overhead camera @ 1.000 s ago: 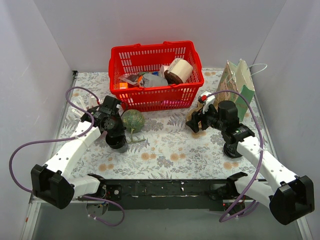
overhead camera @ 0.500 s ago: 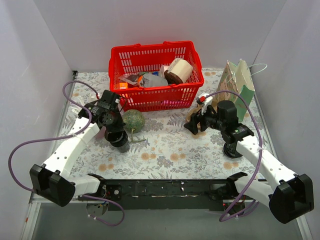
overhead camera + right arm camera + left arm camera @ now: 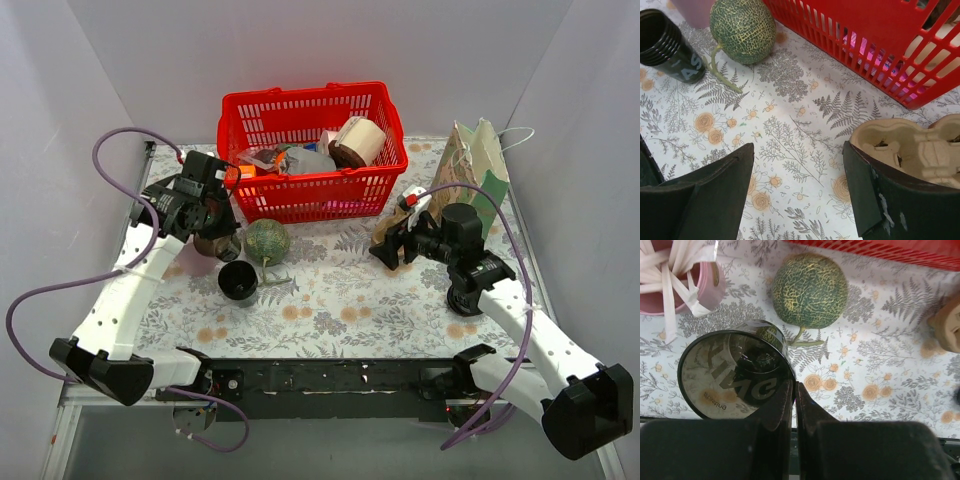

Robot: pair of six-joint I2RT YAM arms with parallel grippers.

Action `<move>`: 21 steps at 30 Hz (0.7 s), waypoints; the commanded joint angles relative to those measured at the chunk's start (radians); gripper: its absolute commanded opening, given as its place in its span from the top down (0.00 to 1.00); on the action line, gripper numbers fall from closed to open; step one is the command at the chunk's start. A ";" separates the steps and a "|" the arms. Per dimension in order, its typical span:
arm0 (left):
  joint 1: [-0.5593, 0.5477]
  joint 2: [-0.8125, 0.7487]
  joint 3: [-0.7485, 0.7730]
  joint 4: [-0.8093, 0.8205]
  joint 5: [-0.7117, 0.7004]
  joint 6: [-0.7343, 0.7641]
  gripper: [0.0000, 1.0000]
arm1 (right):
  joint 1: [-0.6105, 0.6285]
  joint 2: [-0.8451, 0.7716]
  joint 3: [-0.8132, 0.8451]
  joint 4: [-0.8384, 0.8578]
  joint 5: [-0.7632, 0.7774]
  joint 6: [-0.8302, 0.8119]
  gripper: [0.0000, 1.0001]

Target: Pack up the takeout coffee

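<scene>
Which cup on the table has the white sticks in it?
The pink cup, at the top left of the left wrist view: white sticks fan out of its mouth. The black cup beside the melon has none inside.

**Top external view:** high above and behind the arm bases, looking down over the whole floral-clothed table (image 3: 330, 310). **Left wrist view:** close, facing straight down. **Right wrist view:** low and close, facing far-left across the cloth. All three share the green netted melon (image 3: 266, 240) and the black ribbed plastic cup (image 3: 238, 281) at left.
</scene>
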 commanded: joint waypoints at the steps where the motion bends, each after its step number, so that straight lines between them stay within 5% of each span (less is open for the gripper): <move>1: -0.003 -0.005 0.106 -0.054 -0.014 0.046 1.00 | 0.002 -0.048 -0.002 0.043 0.039 0.008 0.21; 7: -0.004 0.003 0.210 -0.013 0.112 0.052 1.00 | 0.004 -0.066 0.040 -0.029 0.178 0.110 0.21; 13: -0.026 0.017 0.166 0.169 0.195 0.035 1.00 | 0.002 -0.103 0.047 -0.263 0.589 0.396 0.21; 21: -0.361 0.147 0.054 0.409 0.010 -0.031 1.00 | -0.013 -0.149 0.039 -0.607 0.956 0.631 0.14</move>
